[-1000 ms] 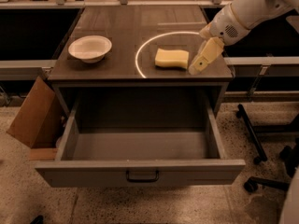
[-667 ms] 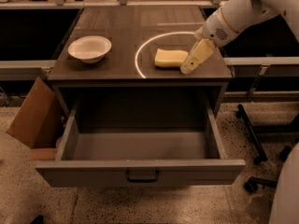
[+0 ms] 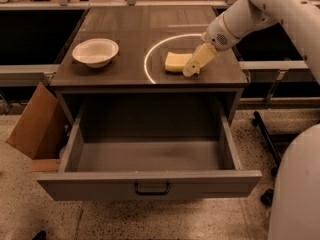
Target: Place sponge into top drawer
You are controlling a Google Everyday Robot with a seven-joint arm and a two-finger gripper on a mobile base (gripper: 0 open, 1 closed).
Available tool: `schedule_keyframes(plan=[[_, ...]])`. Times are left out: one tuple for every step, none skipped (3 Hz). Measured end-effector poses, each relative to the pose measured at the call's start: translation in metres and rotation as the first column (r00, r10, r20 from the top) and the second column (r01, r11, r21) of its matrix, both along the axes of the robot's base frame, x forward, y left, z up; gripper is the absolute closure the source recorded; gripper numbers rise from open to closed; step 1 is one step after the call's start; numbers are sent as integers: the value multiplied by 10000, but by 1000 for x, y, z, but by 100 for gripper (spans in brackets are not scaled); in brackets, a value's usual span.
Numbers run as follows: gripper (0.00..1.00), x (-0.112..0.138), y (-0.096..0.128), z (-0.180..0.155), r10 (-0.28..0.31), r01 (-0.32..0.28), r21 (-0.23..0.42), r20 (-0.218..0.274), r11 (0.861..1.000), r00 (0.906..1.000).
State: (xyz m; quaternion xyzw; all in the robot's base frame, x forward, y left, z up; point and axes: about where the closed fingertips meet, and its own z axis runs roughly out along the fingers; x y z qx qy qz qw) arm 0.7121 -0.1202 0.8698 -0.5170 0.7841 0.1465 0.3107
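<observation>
The top drawer point(image 3: 150, 183) gapes open; tool point(image 3: 189, 72) beside sponge point(image 3: 175, 61).

Dark tabletop point(image 3: 135, 24): white bowl point(image 3: 95, 52) on the left, sponge point(image 3: 176, 62) right of centre inside a white ring point(image 3: 146, 64). Gripper point(image 3: 192, 69) low at the sponge's right edge.

The sponge point(image 3: 176, 61), a pale yellow block, lies flat on the right side of the cabinet top point(image 3: 125, 69). The gripper point(image 3: 191, 70) sits at its right edge. Below, the grey drawer point(image 3: 100, 185) stands pulled open toward the near side.
</observation>
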Motion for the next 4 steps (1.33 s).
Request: schedule_keyframes(plan=[[0, 10, 6, -13, -12, 9, -222, -123, 9998, 9999], [3, 17, 16, -26, 150, -167, -641, -277, 9978, 9995], [26, 19, 21, -33, 249, -280, -855, -370, 9959, 9990], [49, 18, 26, -37, 351, -392, -965, -437, 9946, 9984]])
